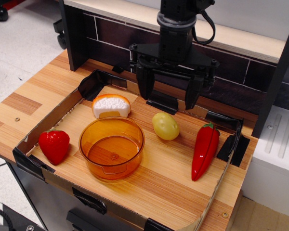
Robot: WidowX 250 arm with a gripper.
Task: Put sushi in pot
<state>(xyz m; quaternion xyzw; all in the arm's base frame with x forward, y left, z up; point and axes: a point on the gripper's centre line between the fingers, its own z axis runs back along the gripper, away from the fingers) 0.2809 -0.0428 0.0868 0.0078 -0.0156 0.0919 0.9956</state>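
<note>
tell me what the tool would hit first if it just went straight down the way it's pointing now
Probably the yellow-green toy fruit, or bare wooden board just behind it. The tool hangs open, fingers down, and the fruit appears just below the gap; depth is unclear from one view. The sushi sits off to the side.

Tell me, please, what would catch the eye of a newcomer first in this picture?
The translucent orange pot stands empty near the front middle of the wooden tray, and the white-and-orange sushi lies just behind it. A red strawberry lies to the pot's left, a long red chili pepper on the right side of the tray. Above the yellow-green fruit hangs the black hand, open and empty.
</note>
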